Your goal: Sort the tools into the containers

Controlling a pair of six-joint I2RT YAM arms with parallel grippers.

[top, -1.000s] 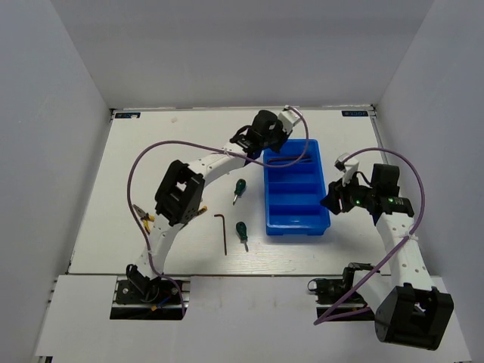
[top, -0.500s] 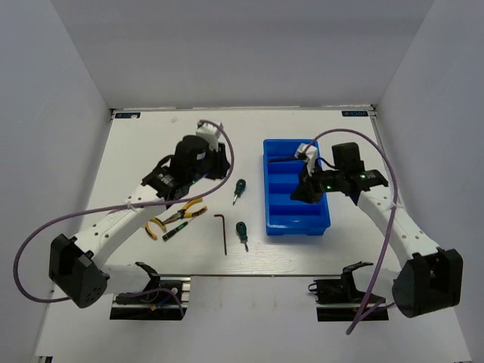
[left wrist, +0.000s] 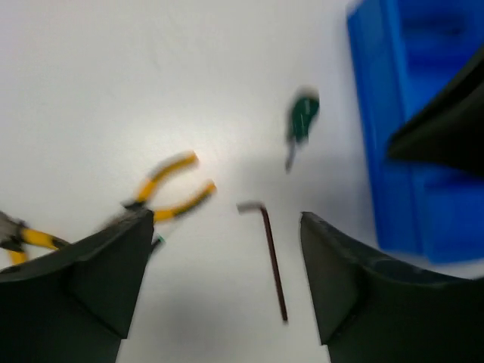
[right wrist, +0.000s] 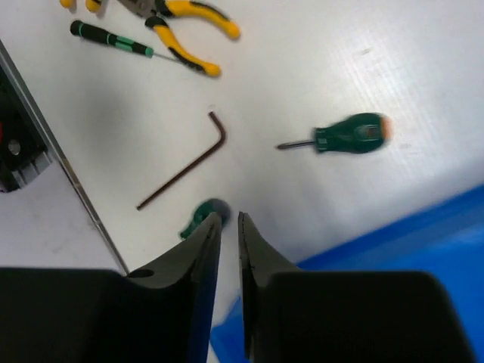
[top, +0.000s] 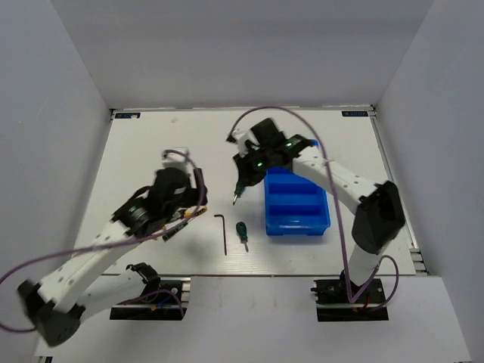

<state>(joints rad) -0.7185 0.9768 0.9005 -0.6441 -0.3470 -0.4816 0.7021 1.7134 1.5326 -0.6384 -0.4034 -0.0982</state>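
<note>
On the left wrist camera, your left gripper (left wrist: pixel 225 219) stands wide and empty above the white table (left wrist: pixel 113 76). A thin dark L-shaped hex key (left wrist: pixel 272 261) shows between its fingers in the lower middle of the frame. The yellow-handled pliers (left wrist: pixel 172 189) lie just left of centre, a stubby green-handled screwdriver (left wrist: pixel 302 122) sits above centre, and the bright blue plastic tray (left wrist: pixel 374 151) takes up the right edge.

Your right gripper (right wrist: pixel 229 218) is narrowed to a slit with nothing between the fingers. In its own view the tips overlap a second green-handled screwdriver (right wrist: pixel 195 222) low in the frame, but I cannot tell whether they touch it. A slim dark-green tool (right wrist: pixel 113 39) lies in the upper left of that view, just beside the pliers.

From the top camera, the right arm reaches across the upper end of the tray. Both screwdrivers and the hex key lie on the table left of the tray — none of them inside it.
</note>
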